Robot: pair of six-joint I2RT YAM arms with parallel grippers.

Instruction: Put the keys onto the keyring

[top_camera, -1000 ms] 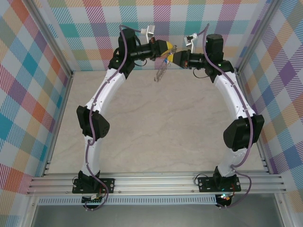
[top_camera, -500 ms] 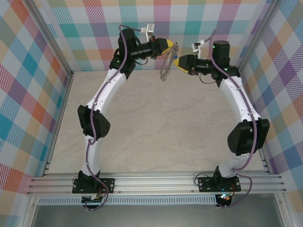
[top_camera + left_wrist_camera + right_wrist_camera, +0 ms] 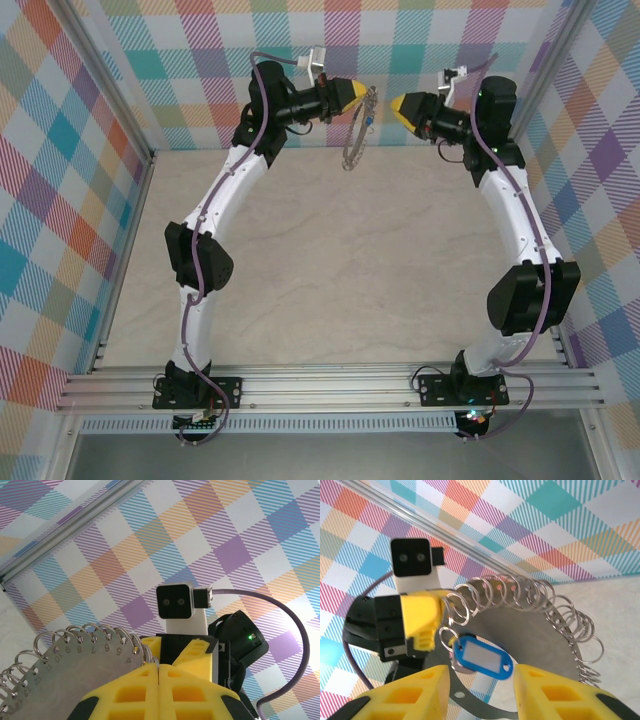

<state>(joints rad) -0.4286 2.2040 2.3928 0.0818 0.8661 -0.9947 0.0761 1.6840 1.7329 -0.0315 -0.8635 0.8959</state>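
My right hand (image 3: 400,104) is open, fingers apart, gripping nothing, and it sits apart from the keyring (image 3: 355,135). On the right wrist view the key (image 3: 482,657) is straight ahead, hanging by its blue head off the keyring's edge. Its long axis lies across my finger gap; I can't make out the blade. It hangs just beside the left hand (image 3: 356,94), which is clamped shut on the keyring above the tabletop (image 3: 330,260). I judge the key is on the keyring. Left is the nearer arm.

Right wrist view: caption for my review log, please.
Left gripper holds the keyring, blue key hanging from one loop, before the open right gripper.
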